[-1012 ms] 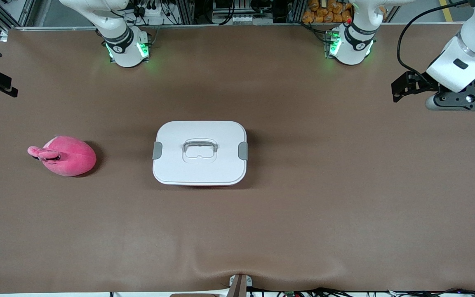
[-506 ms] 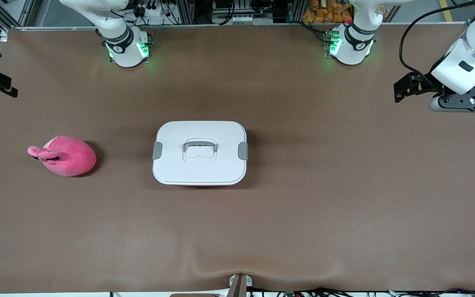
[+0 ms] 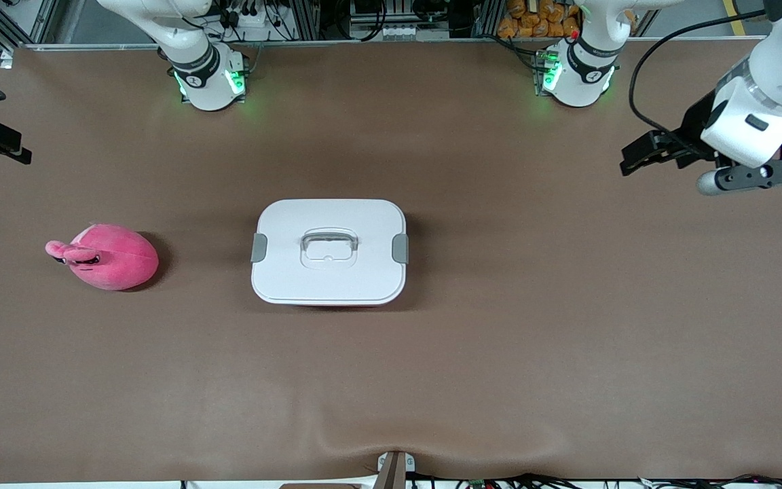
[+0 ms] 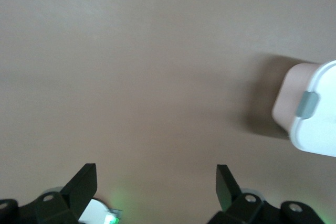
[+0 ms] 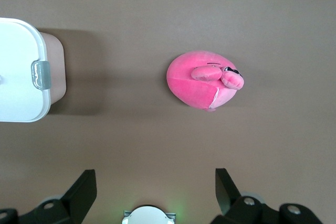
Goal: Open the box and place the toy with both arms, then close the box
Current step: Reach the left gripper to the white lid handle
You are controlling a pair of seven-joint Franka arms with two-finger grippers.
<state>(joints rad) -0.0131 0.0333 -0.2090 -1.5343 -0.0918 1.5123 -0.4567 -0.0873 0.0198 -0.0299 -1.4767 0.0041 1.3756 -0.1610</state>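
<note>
The box [image 3: 328,272] stands in the middle of the table, its white lid shut, with a recessed clear handle [image 3: 328,241] and a grey clip [image 3: 400,248] at each end. It also shows in the left wrist view [image 4: 315,129] and the right wrist view [image 5: 18,66]. The pink plush toy [image 3: 113,258] lies toward the right arm's end, apart from the box, and shows in the right wrist view [image 5: 202,82]. My left gripper [image 3: 635,159] [image 4: 156,174] is open, up over bare table at the left arm's end. My right gripper [image 3: 4,144] [image 5: 156,179] is open, high above the toy's end.
The brown table cover [image 3: 499,353] is smooth and flat. The two arm bases with green lights [image 3: 208,78] [image 3: 574,75] stand along the table's edge farthest from the front camera.
My left gripper has swung a little toward the box and turned. My right gripper has barely shifted. The box and the toy have not moved.
</note>
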